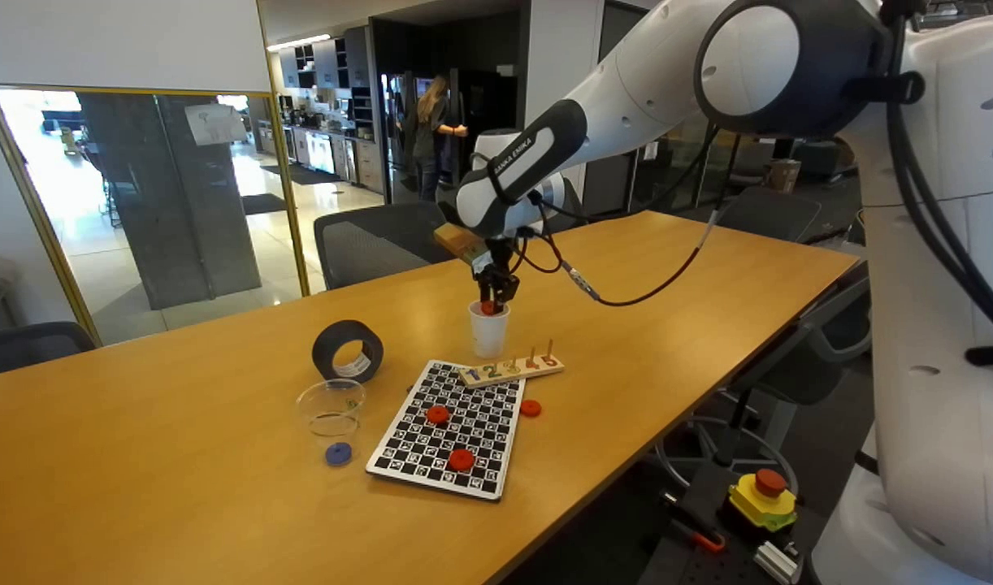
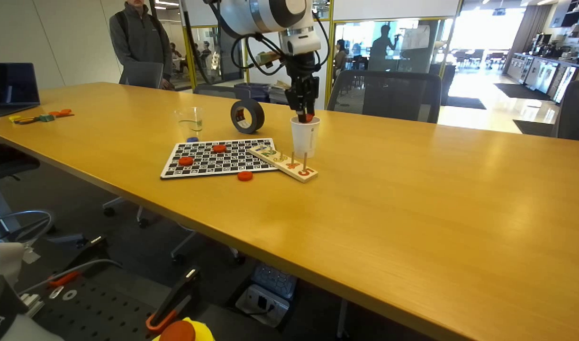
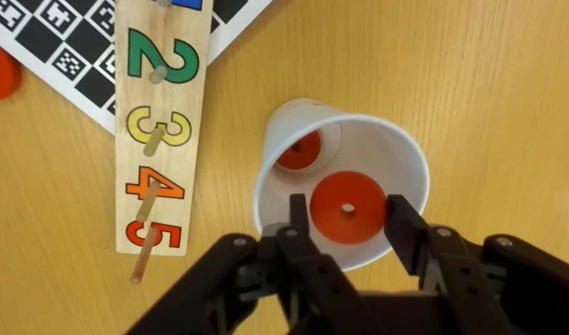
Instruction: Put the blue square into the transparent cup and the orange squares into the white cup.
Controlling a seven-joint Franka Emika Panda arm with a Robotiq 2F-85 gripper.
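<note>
Gripper [image 3: 347, 210], black and two-fingered: tips parted by one disc's breadth, and I have an orange-red round disc [image 3: 347, 190], holed in the middle, pinched edge to edge; a hairline seems to show beside one tip, so light hold, I'd say, yet nothing else bears it.
Opaque white tapered cup [image 1: 488, 335]: right under my tips, the disc at its mouth, held there, I judge, so that a slight release sends it straight down inside.
Cup floor: one orange-red disc [image 3: 308, 156] lies there; mine looks bound for the same spot.
Black-and-white checkered board [image 1: 419, 455]: one loose disc [image 1: 438, 414] on it, plus its twin [image 1: 461, 460]; a third disc [image 1: 531, 408] sits just beside it on the wooden table [image 1: 179, 455]. All orange-red, all left to fetch.
Blue round disc [image 1: 339, 453]: low at the base of the clear see-through cup [image 1: 331, 410] in both exterior views; inside is my guess, but through that faint wall I cannot tell that from just beside.
Number strip [image 3: 161, 97], pale wood with upright pegs [image 3: 148, 201]: one end on the board, between the white cup and those loose discs; my next trip should go high.
Black tape roll [image 1: 324, 349]: on edge near the clear cup, crowding that side.
</note>
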